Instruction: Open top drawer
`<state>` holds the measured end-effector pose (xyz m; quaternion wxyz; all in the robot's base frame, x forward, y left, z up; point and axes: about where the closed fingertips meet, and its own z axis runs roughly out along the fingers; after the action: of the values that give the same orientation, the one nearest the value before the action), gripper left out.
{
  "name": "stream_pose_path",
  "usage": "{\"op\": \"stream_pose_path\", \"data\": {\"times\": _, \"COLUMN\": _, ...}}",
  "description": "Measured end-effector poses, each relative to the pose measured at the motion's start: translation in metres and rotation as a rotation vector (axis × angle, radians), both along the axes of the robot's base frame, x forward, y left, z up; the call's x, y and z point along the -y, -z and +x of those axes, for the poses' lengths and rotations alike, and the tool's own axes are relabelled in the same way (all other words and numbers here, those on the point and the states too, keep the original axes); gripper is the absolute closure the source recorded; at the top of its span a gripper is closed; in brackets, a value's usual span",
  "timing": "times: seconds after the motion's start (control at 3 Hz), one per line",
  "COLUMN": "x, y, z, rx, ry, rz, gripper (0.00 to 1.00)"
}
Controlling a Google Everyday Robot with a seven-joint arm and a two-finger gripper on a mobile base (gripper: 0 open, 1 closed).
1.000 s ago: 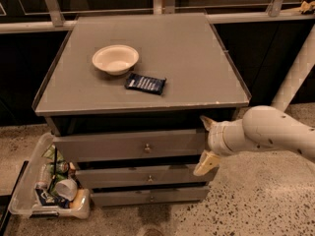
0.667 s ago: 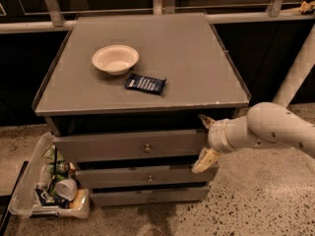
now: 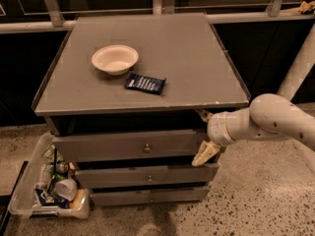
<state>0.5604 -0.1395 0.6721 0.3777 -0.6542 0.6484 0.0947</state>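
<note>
Fingers (image 3: 204,154) of the robot's cream two-finger gripper (image 3: 202,134) stand spread apart at the right end of the wide grey top drawer (image 3: 123,146), one tip by the front panel's upper corner and the other across its lower corner. Whether they touch the panel cannot be told. Compared with a second ago, the gripper and the white arm (image 3: 275,119) behind it sit slightly higher. The drawer front and its small round metal knob (image 3: 146,147) have not shifted. On the grey cabinet top (image 3: 197,58), the shallow cream bowl (image 3: 115,59) and the dark blue snack packet (image 3: 144,83) lie where they were, close together. A clear plastic bin of rubbish (image 3: 24,200) rests on the speckled floor (image 3: 256,200) at left.
</note>
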Motion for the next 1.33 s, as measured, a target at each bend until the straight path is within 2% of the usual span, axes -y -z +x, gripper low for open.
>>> {"op": "stream_pose_path", "data": {"times": 0.67, "x": -0.003, "y": 0.002, "z": -0.005, "rx": 0.007, "ry": -0.016, "rz": -0.026, "gripper": 0.0}}
{"op": "stream_pose_path", "data": {"times": 1.33, "x": -0.007, "y": 0.022, "z": -0.007, "rx": -0.015, "ry": -0.036, "rz": -0.053, "gripper": 0.0}}
